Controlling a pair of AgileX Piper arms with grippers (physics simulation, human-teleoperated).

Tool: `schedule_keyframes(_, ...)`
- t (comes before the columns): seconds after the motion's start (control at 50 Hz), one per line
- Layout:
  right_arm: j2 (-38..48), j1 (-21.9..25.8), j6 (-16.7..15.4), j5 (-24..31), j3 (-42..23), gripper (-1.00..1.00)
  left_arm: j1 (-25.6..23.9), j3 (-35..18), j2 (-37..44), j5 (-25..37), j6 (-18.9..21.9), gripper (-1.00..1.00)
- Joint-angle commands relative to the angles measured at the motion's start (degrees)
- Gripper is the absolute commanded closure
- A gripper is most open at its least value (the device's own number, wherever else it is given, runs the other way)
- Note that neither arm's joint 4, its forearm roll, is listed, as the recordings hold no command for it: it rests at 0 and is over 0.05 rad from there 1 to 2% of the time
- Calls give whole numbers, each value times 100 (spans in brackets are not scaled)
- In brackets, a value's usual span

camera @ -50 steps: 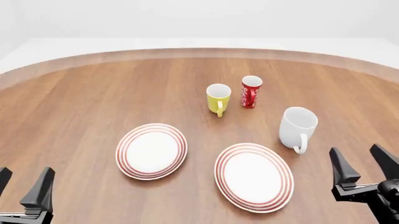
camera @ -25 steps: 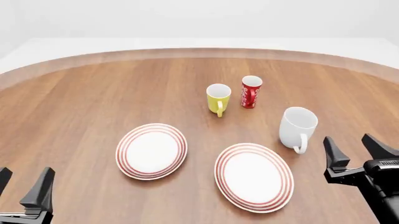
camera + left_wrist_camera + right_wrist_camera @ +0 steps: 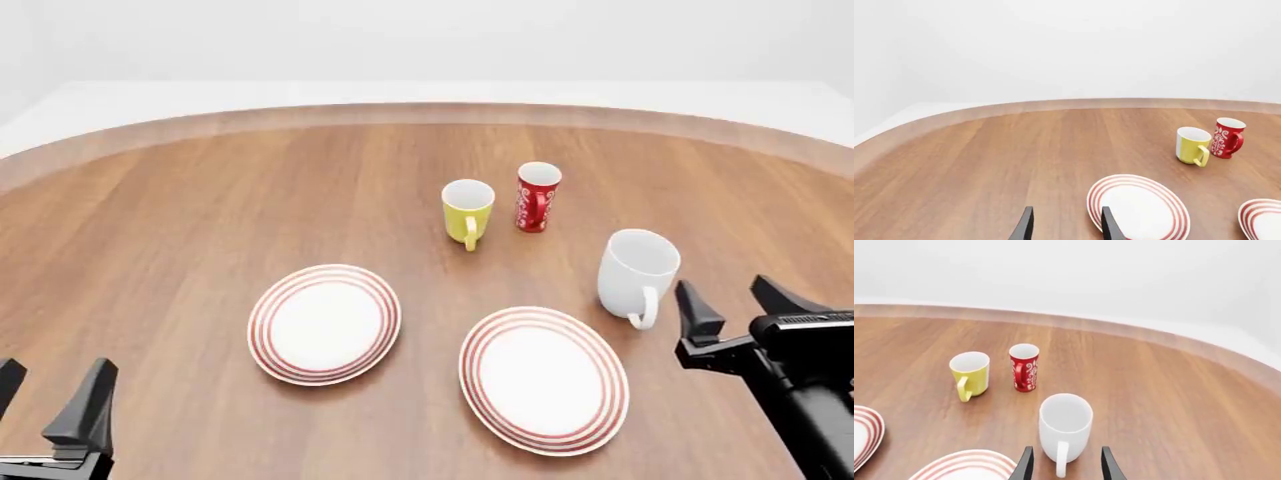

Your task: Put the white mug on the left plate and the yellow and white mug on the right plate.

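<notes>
The right gripper [image 3: 731, 311] has crept forward toward the white mug [image 3: 635, 273], fingers apart and lined up on its handle, presumably to grasp it. The left gripper [image 3: 51, 398] waits open (idle). Beyond the white mug stand the yellow and white mug [image 3: 467, 210] and a red mug [image 3: 538, 196]; the left plate [image 3: 324, 323] and the right plate [image 3: 545, 377] lie to the white mug's left, bare.
</notes>
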Motion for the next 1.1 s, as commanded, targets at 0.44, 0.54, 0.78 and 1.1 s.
schedule_keyframes(0.44, 2099, 21, 135, -1493, -228, -100, 0, 0, 0, 0, 0, -100)
schedule_keyframes(0.54, 2807, 36, 119, -1880, -408, -100, 0, 0, 0, 0, 0, -100)
schedule_keyframes(0.78, 3208, 27, 136, -2126, -435, -100, 0, 0, 0, 0, 0, -100)
schedule_keyframes(1.1, 3911, 37, 169, -2474, -567, -100, 0, 0, 0, 0, 0, -100)
